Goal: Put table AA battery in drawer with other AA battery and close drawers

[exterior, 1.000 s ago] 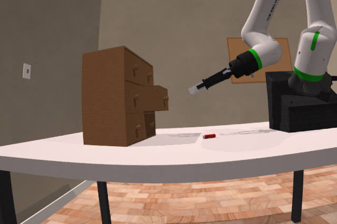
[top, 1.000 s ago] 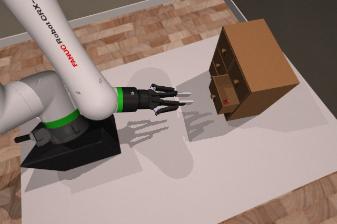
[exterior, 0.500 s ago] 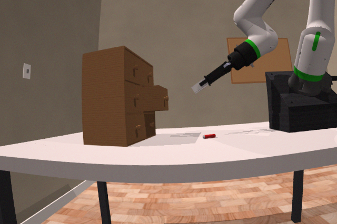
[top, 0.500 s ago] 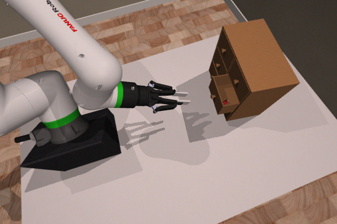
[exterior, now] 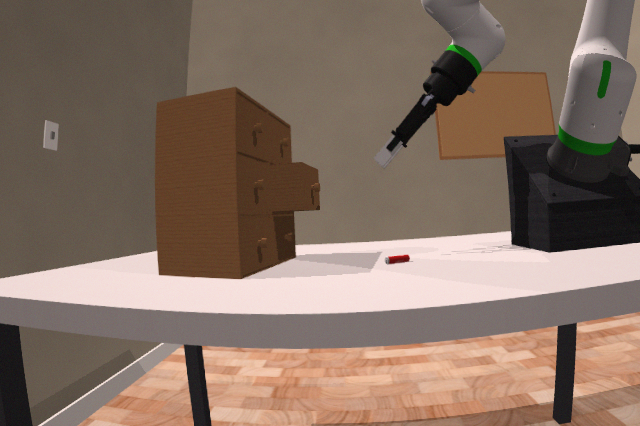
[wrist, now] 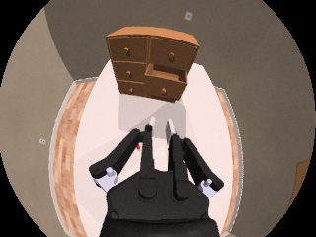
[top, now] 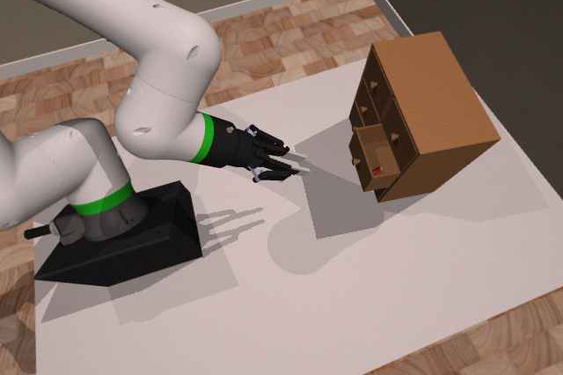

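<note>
fingers (exterior: 385,156) about half open, empty | battery (exterior: 397,259) on surface straight below them, long axis across their reach | open drawer (exterior: 295,186) beyond, toward chest (exterior: 196,183)
</note>
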